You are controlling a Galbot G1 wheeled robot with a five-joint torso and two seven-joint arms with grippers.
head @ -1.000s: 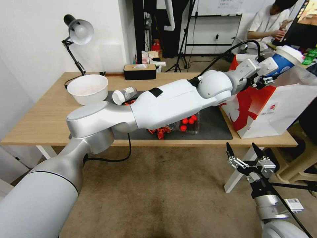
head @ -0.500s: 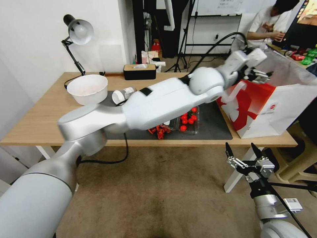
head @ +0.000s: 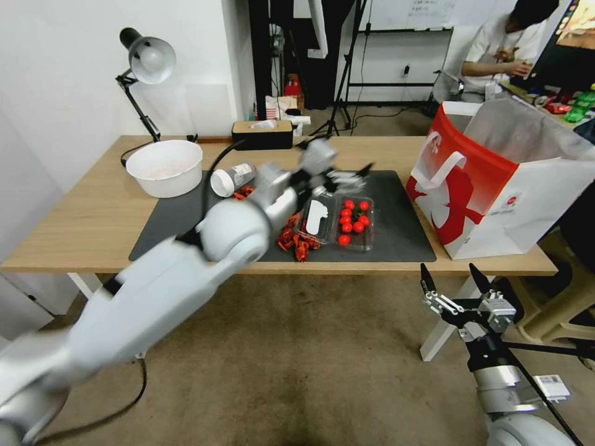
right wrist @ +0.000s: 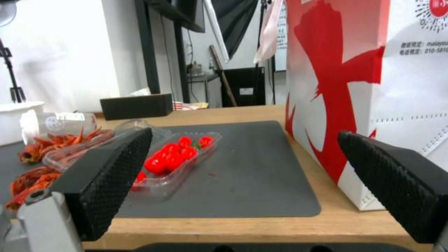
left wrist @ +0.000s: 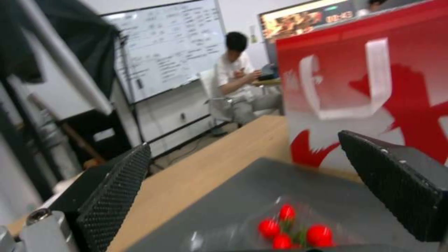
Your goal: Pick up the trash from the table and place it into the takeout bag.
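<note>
Swung back from takeout bag (head: 496, 186), left fingers (left wrist: 117, 189) spread, empty.

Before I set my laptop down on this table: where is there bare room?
The mat is bare between the tomato tray and the takeout bag. Bare wood runs along the table in front of the white bowl. Mid-mat is crowded: tray, red scraps, tipped cup, open left gripper.

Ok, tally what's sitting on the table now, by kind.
Bowl: 1
Lidded cup: 1
Tomato tray: 1
Red shell pile: 1
Bag: 1
Tissue box: 1
Lamp: 1
Total: 7
</note>
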